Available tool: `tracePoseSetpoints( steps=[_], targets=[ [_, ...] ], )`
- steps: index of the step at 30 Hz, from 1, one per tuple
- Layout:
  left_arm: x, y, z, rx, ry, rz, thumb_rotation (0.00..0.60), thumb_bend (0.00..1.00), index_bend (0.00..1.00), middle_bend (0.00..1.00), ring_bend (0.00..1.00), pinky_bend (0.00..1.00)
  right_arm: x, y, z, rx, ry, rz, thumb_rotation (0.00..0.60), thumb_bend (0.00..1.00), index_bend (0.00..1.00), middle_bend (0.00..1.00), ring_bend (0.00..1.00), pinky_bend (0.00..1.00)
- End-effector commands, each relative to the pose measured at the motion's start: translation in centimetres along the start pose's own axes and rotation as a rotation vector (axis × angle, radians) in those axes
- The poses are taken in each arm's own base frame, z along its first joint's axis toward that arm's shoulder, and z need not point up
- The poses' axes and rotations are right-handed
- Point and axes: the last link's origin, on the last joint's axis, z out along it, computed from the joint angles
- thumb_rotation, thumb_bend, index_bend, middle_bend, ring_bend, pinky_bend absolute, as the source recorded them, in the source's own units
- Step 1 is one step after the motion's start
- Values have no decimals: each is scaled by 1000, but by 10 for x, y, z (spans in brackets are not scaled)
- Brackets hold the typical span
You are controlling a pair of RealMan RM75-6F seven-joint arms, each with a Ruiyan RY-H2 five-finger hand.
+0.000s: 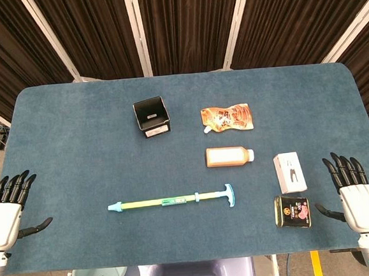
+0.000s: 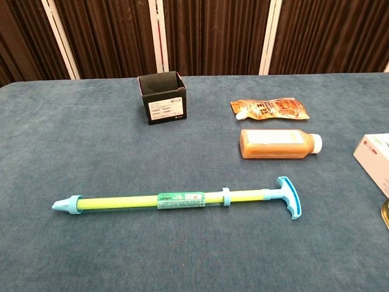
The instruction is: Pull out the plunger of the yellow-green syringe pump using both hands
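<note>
The yellow-green syringe pump (image 1: pixel 170 202) lies flat on the blue table, its light blue nozzle pointing left and its blue T-handle (image 1: pixel 228 195) at the right end. In the chest view the pump (image 2: pixel 176 200) runs across the near middle, with the T-handle (image 2: pixel 289 196) to the right. My left hand (image 1: pixel 6 213) hovers at the table's front left corner, fingers spread, holding nothing. At the front right corner my right hand (image 1: pixel 354 192) is likewise spread and holds nothing. Both hands are far from the pump. Neither hand shows in the chest view.
A black open box (image 1: pixel 151 117) stands behind the pump. An orange pouch (image 1: pixel 228 118) and an orange bottle (image 1: pixel 229 155) lie to the right of centre. A white box (image 1: pixel 289 172) and a dark tin (image 1: pixel 293 210) sit near my right hand.
</note>
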Motion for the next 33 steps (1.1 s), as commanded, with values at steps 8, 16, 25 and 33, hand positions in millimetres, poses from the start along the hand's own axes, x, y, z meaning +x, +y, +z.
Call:
tracePoseSetpoints(
  steps=[8, 16, 25, 33],
  targets=[
    [-15, 17, 12, -67, 21, -16, 600, 105, 225, 33, 59, 10, -3, -2, -2, 9, -18, -5, 600, 0, 58, 0, 0, 21],
    [-47, 62, 31, -148, 132, -59, 600, 105, 418, 69, 60, 10, 0, -1, -4, 16, -15, 12, 600, 0, 58, 0, 0, 20],
    [-78, 94, 41, -206, 82, 13, 600, 128, 475, 88, 59, 10, 3, 3, -1, 9, -25, 44, 600, 0, 57, 0, 0, 21],
    [-104, 119, 52, -243, 37, 62, 600, 131, 480, 91, 59, 11, 8, 8, -1, 0, -26, 64, 600, 0, 57, 0, 0, 21]
  ],
)
